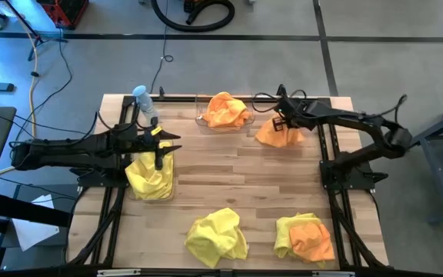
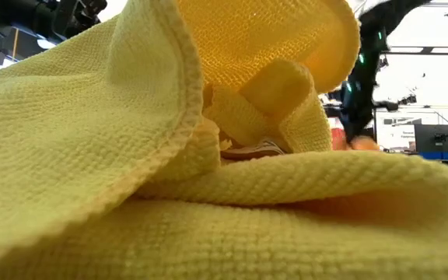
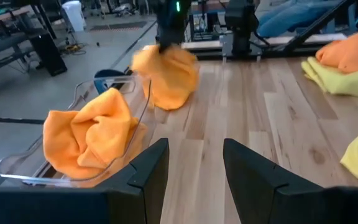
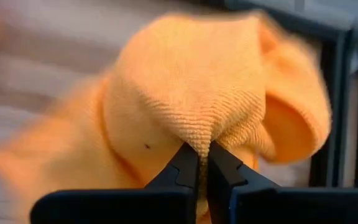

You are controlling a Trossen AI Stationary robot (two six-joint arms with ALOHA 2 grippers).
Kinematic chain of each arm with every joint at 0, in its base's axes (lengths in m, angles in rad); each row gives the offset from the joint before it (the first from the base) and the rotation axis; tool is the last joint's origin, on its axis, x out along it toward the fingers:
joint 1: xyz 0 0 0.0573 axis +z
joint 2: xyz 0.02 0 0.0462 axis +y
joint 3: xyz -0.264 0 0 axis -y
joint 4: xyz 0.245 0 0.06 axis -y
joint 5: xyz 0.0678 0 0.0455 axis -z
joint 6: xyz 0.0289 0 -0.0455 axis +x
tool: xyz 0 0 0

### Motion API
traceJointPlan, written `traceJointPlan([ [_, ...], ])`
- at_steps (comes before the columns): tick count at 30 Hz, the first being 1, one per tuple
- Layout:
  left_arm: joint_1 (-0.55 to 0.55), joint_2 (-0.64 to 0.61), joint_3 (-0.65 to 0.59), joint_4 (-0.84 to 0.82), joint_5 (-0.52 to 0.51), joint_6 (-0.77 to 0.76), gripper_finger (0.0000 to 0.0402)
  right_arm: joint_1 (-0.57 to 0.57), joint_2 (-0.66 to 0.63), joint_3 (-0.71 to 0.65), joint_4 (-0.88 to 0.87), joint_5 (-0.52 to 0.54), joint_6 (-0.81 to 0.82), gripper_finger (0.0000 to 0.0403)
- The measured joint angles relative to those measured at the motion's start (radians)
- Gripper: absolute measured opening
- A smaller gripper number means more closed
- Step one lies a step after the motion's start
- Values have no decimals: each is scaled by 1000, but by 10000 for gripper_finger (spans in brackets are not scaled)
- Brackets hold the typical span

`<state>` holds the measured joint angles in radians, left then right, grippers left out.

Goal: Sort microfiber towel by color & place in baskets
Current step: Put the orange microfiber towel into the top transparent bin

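Sorting is partly done. The far basket (image 1: pixel 223 121) near the middle of the tabletop's far edge already holds an orange towel (image 1: pixel 226 109). The second basket (image 1: pixel 151 183) by the left edge holds a yellow towel (image 1: pixel 148 175).

The right gripper (image 1: pixel 281 121) is closed, pinching a fold of another orange towel (image 1: pixel 278 134) just right of the far basket, near the far right corner; the wrist view shows the cloth bunched between the shut fingers (image 4: pixel 188 163). The left gripper (image 1: pixel 162 146) hovers over the yellow basket, fingers (image 3: pixel 149 167) parted, holding nothing.

Still to sort, by my read: a loose yellow towel (image 1: pixel 217 235) at the near edge, and a yellow-and-orange stack (image 1: pixel 306 237) toward the near right corner.

A water bottle (image 1: pixel 144 102) stands at the far left corner. The middle of the tabletop is bare wood, good room for moving. The held towel sits close to the right frame rail (image 1: pixel 326 146), so a snag there is possible. It is only a short way across to the far basket.
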<state>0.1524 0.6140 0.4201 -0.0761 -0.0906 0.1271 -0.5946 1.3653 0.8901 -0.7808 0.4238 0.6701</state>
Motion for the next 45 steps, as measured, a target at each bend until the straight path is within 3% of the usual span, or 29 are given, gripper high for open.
traceJointPlan([
  [6,0,-3,-14,-8,-1,6,142,158,7,289,-108,190,3,2],
  [11,0,-3,-14,-9,-2,7,142,263,101,531,-114,316,-88,1],
  [19,0,-2,-14,-9,-3,6,142,300,408,902,-83,323,-304,1],
  [25,0,-2,-14,-20,-3,-16,142,287,674,1123,-83,251,-384,0],
  [31,0,-2,-14,-67,-3,-21,142,283,856,1213,-83,131,-347,0],
  [38,0,-2,-14,-109,-2,-48,142,234,931,1223,-15,-166,-237,0],
  [45,-1,-2,-14,-112,-2,-72,142,192,977,1224,-14,-324,-230,0],
])
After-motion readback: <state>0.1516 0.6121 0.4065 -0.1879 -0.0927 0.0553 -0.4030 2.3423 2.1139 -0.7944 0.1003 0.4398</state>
